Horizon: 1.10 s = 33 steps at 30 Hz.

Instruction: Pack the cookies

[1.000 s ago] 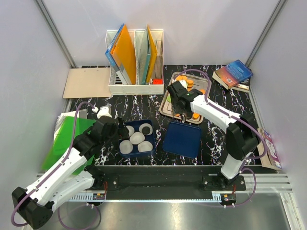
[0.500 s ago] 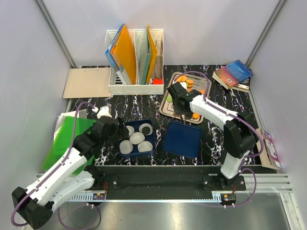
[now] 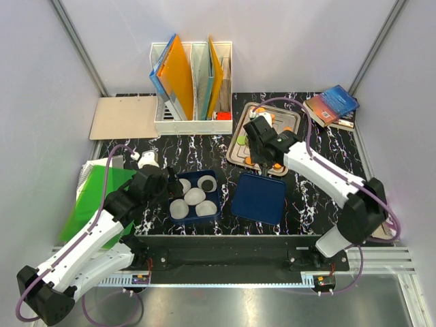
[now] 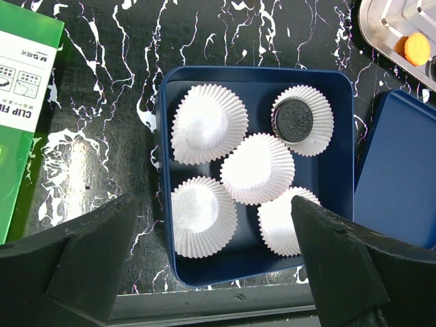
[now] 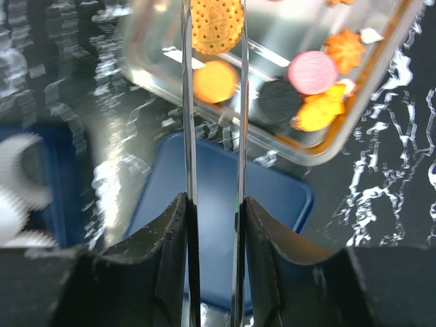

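Observation:
Cookies lie in a metal tray [image 3: 238, 148]: in the right wrist view a round orange one [image 5: 214, 80], a pink one [image 5: 312, 71], a black one [image 5: 279, 101]. My right gripper [image 3: 261, 155] hangs over the tray's near edge, and its long metal fingers [image 5: 185, 102] are shut on a patterned orange cookie [image 5: 216, 24]. My left gripper [image 4: 212, 225] stands open above a blue box [image 4: 163, 170] of white paper cups. One cup holds a black cookie [image 4: 293, 120]; the other cups show no cookie.
A blue lid [image 3: 259, 197] lies between the box and the tray. A white file holder [image 3: 193, 85] stands at the back, books [image 3: 332, 105] at the back right, a wooden board [image 3: 124, 117] at the back left, a green folder [image 3: 92, 201] at the left.
The right gripper's fingers have narrowed onto the orange cookie and shifted toward the tray's near edge, while its elbow swung right. The left arm has not moved.

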### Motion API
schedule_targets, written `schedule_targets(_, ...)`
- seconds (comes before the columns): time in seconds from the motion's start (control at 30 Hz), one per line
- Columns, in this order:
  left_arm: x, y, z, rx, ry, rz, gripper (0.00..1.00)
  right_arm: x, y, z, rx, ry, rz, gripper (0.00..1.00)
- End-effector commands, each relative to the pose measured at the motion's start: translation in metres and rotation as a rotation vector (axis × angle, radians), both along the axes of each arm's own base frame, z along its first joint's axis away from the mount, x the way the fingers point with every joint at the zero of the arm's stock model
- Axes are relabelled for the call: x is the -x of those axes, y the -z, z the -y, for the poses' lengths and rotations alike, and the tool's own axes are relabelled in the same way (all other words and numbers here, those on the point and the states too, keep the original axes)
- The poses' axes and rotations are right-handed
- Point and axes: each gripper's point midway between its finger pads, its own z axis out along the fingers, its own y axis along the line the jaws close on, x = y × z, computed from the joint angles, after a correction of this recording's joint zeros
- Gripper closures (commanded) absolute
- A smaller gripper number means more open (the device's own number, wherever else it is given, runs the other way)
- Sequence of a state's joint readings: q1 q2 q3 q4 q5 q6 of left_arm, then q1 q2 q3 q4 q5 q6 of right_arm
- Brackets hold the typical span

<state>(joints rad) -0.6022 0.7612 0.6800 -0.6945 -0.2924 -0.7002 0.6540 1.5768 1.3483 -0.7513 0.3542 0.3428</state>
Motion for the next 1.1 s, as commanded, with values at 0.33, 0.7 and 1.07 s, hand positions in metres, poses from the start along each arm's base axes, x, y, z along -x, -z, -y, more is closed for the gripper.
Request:
schedule_targets(0.33,-0.011,-0.030,-0.009,-0.011,-0.062,0.074,0.01,0.106,-0.056,-0.108,-0.140,-0.279,0.068,0.69)
schedule_targets(0.7,-0.008,-0.029,-0.023,-0.041,-0.115,0.077,0.01,0.149,-0.041,-0.164,-0.158,-0.417,0.027,0.69)
schedule_targets(1.07,-0.004,-0.021,-0.022,-0.038,-0.108,0.060,0.01,0.167,-0.033,-0.185,-0.159,-0.472,0.000,0.69)
